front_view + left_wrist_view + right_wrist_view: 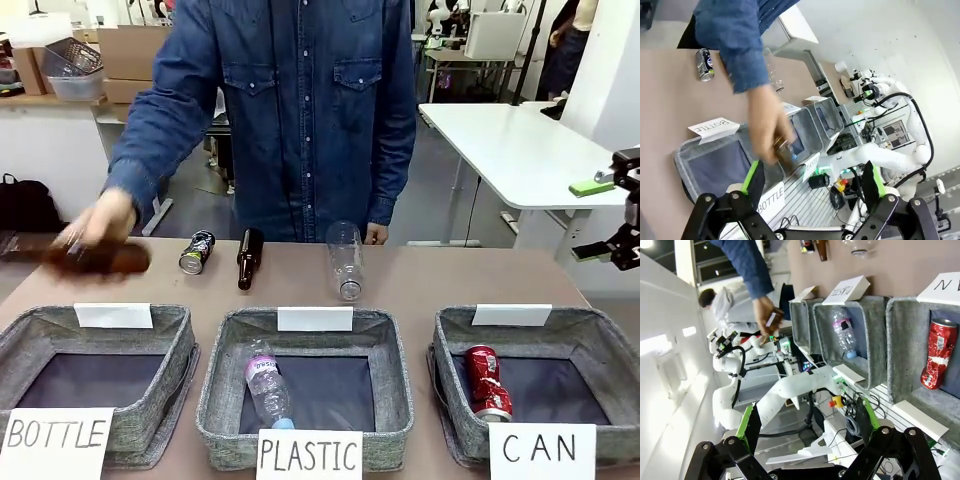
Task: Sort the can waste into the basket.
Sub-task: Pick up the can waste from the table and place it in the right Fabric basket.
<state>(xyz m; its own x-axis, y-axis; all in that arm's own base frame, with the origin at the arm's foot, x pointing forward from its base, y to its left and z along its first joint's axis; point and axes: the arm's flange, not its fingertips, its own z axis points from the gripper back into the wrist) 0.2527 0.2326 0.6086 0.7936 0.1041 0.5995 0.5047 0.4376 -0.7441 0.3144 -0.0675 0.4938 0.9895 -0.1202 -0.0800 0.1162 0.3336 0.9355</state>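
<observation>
A: So, where are the cans?

B: One red can (487,382) lies inside the CAN basket (600,345), on the dark bottom, close to the left wall. The dark can (197,251) is on the counter (450,275), on its side at the far edge, in front of the person.

A: Anything touching it?

B: No. A brown bottle (249,258) lies just to its right, apart from it. Farther right lies a clear bottle (346,262). To the left, the person's hand (100,225) holds a second brown bottle (110,260) high in the air, blurred, above the BOTTLE basket (30,335).

A: And the tools?

B: The right tool (590,220) hangs off the counter's right side, above the CAN basket's far corner. Its fingers are apart and nothing is between them. The left tool (812,182) has its green pads spread wide and is empty too. In its wrist view it looks down past the BOTTLE basket's near end, with the person's hand and bottle above it.

A: The middle basket?

B: The PLASTIC basket (385,330) has one small plastic bottle (267,385) lying in it, cap toward the robot's side.
</observation>
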